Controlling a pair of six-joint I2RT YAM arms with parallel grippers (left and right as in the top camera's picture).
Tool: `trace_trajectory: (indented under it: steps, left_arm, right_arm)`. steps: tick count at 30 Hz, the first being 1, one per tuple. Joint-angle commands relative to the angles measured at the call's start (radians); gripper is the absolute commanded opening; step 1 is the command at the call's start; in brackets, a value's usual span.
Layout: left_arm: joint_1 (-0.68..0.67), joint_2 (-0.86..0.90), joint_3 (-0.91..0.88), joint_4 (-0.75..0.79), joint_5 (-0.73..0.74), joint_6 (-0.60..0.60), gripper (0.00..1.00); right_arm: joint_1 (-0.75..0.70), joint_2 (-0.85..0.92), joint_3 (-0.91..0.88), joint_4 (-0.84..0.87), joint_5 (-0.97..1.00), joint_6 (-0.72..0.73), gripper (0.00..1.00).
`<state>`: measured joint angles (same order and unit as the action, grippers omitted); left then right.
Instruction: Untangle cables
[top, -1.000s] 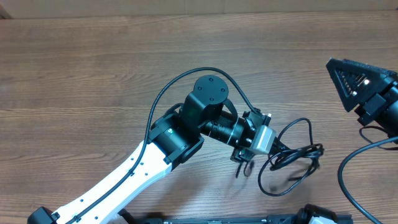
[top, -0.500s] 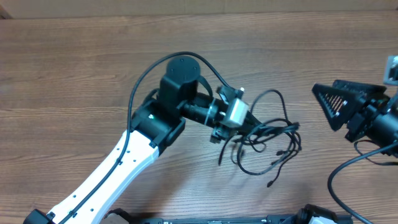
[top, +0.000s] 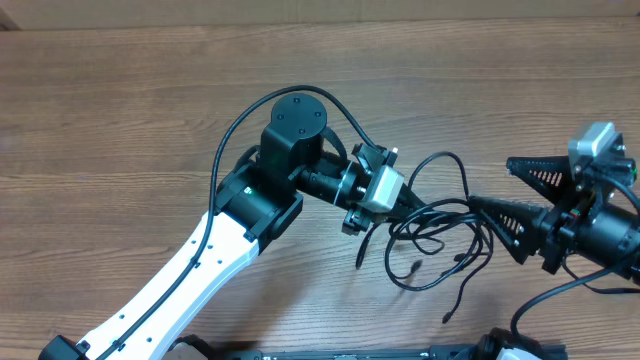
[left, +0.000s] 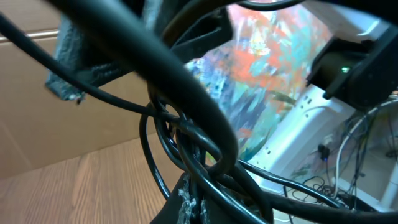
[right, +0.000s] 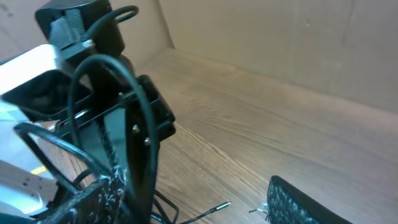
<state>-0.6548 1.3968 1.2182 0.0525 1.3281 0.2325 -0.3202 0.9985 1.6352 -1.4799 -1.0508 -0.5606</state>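
The cables (top: 440, 240) are a light, limp knot of thin cords (plug ends (top: 412, 267) dangling loose) toward the table's (top: 120, 90) front edge, right of middle. I judge they will sag and slip, so the outer loop (top: 452, 158) is the place to pinch. My left gripper (top: 410, 208) is clamped on the knot's left side, wrist rolled sideways. My right gripper (top: 490, 183) gapes wide and holds nothing. Its lower finger (top: 505, 222) is at the knot's right edge — touching or not, I cannot tell.

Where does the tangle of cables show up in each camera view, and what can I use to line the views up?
Overhead: the cables lie right of centre, slightly below the middle.
Left wrist: the cables cross the centre, looped together close to the lens.
Right wrist: the cables loop through the lower left.
Shared landmark: the wooden table, seen in all three views.
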Motion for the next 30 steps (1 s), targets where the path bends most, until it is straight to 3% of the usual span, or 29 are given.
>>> trace_trajectory:
  steps: [1, 6, 11, 17, 20, 22, 26, 30]
  left_arm:
    - [-0.002, -0.018, 0.002, 0.008, -0.054, -0.032, 0.04]
    - [-0.002, -0.018, 0.002, 0.008, -0.058, -0.031, 0.04]
    - [-0.01, -0.018, 0.002, 0.032, -0.055, -0.04, 0.04]
    - [-0.103, -0.018, 0.002, 0.106, -0.11, -0.065, 0.04]
    - [-0.149, -0.016, 0.002, 0.105, -0.135, -0.064, 0.04]
    - [-0.151, -0.016, 0.002, 0.098, -0.135, -0.061, 0.04]
    - [-0.151, -0.016, 0.002, 0.09, -0.135, -0.061, 0.04]
    - [-0.151, -0.016, 0.002, 0.09, -0.18, -0.061, 0.04]
  right_arm:
    - [-0.001, -0.004, 0.002, 0.0, -0.032, -0.055, 0.73]
    - [-0.001, -0.004, 0.002, -0.03, -0.101, -0.111, 0.73]
    - [-0.001, -0.004, 0.002, -0.057, -0.122, -0.126, 0.81]
    - [-0.001, -0.004, 0.002, -0.058, -0.121, -0.13, 0.82]
    - [-0.001, -0.004, 0.002, -0.04, -0.117, -0.129, 0.62]
    - [-0.001, -0.004, 0.002, -0.032, -0.117, -0.129, 0.36]
    - [-0.001, -0.004, 0.002, -0.033, -0.114, -0.128, 0.04]
    - [-0.001, -0.004, 0.002, -0.045, -0.106, -0.125, 0.04]
